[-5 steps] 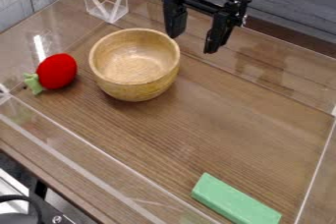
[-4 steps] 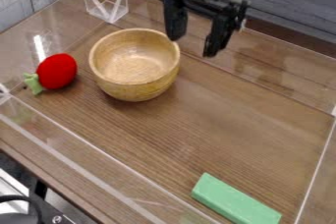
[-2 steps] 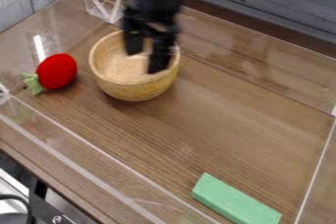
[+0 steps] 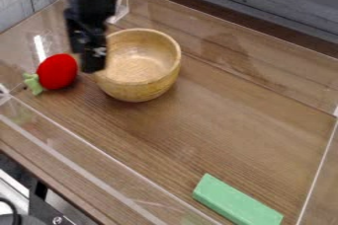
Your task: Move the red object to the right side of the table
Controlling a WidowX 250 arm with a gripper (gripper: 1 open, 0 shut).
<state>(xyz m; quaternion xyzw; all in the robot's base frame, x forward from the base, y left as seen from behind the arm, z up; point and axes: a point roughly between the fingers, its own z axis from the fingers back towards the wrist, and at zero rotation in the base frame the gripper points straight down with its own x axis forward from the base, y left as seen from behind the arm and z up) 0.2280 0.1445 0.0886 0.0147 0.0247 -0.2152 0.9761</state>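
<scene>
In the single camera view, you look down at an angle onto the table (image 4: 224,120), a brown wood-grain top edged by low clear acrylic walls.

At the far left sits the red object (image 4: 55,71), a small rounded strawberry-like toy with a light green leafy cap pointing toward the left wall. It rests on the tabletop, free of any grip.

Just to its right, and a little farther back, your gripper (image 4: 91,58) hangs from a black arm that enters from the top edge. It points downward. Its dark fingers (image 4: 79,43) are motion-blurred, so the gap between them is hard to make out, but the jaws stand spread wide and hold nothing. The fingertips lie between the toy and the bowl, close to both; you cannot tell whether they touch either one.

A round wooden bowl (image 4: 136,63) stands upright just right of the gripper, much larger than the toy.

A flat green rectangular block (image 4: 238,200) lies near the front right corner, well apart from everything else.
</scene>
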